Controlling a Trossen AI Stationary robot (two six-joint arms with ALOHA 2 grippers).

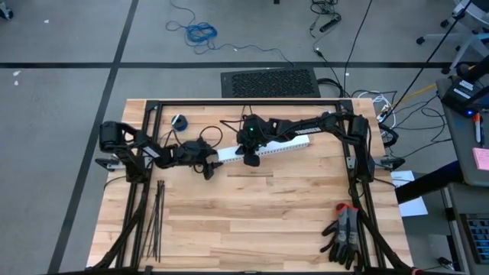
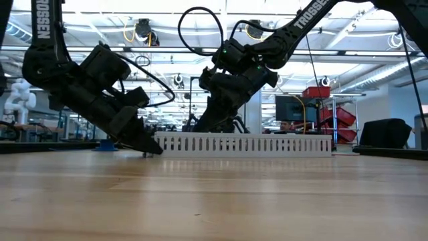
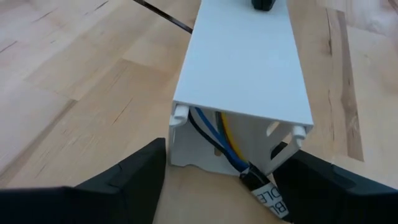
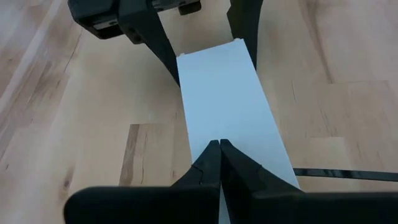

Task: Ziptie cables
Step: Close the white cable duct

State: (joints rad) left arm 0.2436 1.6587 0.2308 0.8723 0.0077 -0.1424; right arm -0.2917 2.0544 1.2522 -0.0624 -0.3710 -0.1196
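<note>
A white slotted channel with a plain lid lies on the wooden table. Cables, blue, yellow and dark wires, show inside its left end, and a small dark connector tip with a white label sticks out. My left gripper is closed on that end; it also shows in the high view. My right gripper is shut on top of the lid, a little right of that end. One black ziptie lies on the table near the channel. Several zipties lie at the near left. My left gripper holds the channel's left end between its two fingers, one on each side wall. It comes slanting down from the table's left, along the channel. The channel rests flat on the table. My right gripper presses its shut fingertips on the lid's top, slanting down from the right.
A pair of dark gloves lies at the near right corner. A small blue thing sits at the far left. The black frame rails border the table. Bare wood lies in front of the channel.
</note>
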